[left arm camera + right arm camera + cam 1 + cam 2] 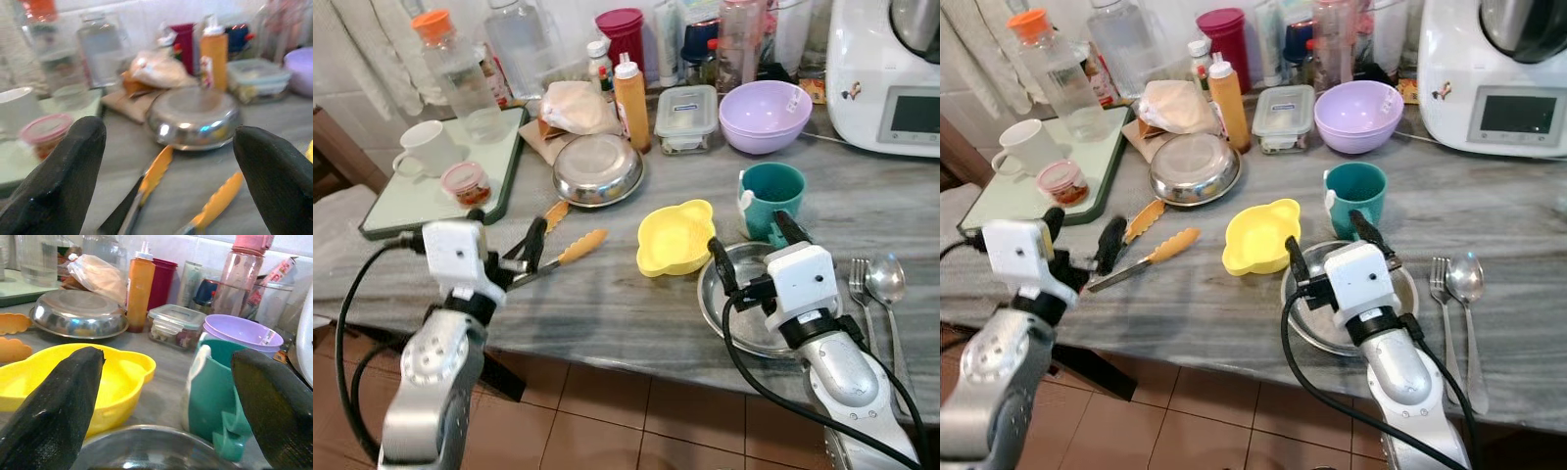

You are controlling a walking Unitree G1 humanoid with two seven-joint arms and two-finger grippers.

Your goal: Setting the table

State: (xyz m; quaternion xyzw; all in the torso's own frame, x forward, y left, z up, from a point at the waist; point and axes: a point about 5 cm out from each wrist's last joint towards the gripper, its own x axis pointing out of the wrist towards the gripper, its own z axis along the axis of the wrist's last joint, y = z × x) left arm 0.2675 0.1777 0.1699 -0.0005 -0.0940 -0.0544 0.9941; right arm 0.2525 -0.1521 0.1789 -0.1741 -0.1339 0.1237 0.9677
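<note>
Tabletop (607, 304) of grey marble, crowded at the back and set out nearer the front edge. Steel plate (724, 305) at the near edge on the right, with fork (861, 286) and spoon (886, 284) side by side just to its right, probably arranged so as one place setting. Teal mug (773, 196) directly behind the plate, yellow bowl (675, 238) beside the plate on its left, both close enough to belong to the same setting.

Right claw (751, 243) low over the plate, fingers spread wide, nothing between them. Seen along its fingers: the yellow bowl ahead near one finger, the teal mug ahead near the other, the plate rim just below. Likely aimed between the two, so hard to say which is the target.

Left claw (504, 227) wide open also, holding nothing, at the near edge on the left. Orange-tipped tongs (570, 251) just in front of it, lying flat and pointing away toward a second steel plate (598, 168), this one farther back. The tongs between the two fingers in the wrist view, not yet touched, so seemingly the next thing to grasp.

Farther back: white cup (426, 147) and small pink-lidded jar (466, 182) on a green tray (406, 201), purple bowl (766, 115), orange sauce bottle (631, 103), all well apart from both claws.
</note>
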